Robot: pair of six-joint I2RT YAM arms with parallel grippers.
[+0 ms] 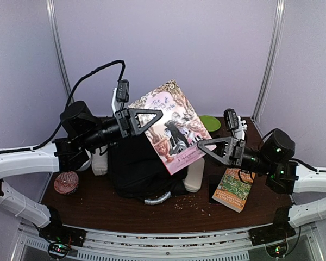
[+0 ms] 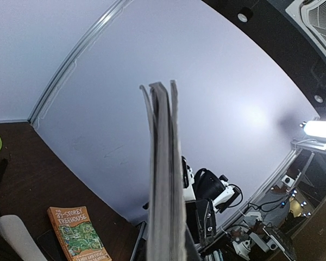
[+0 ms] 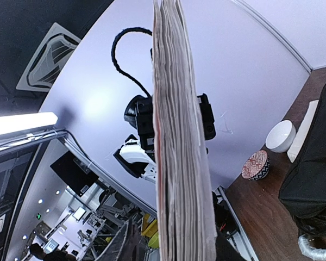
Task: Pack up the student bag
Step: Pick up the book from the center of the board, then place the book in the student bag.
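The student bag (image 1: 133, 168) lies lengthwise near-to-far on the bench (image 1: 98, 209), handle end toward the arms. The left tool (image 1: 157, 115) clamps the picture book (image 1: 174, 128); the right tool (image 1: 201, 144) grips it too. The paperback (image 2: 79, 232) reads "39-Storey Treehouse".

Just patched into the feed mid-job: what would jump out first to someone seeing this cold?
A large illustrated book hangs tilted in mid-air at centre, above the black student bag, the left gripper shut on its left edge and the right gripper at its lower right corner. An orange paperback lies on the table, right of the bag in the top view.
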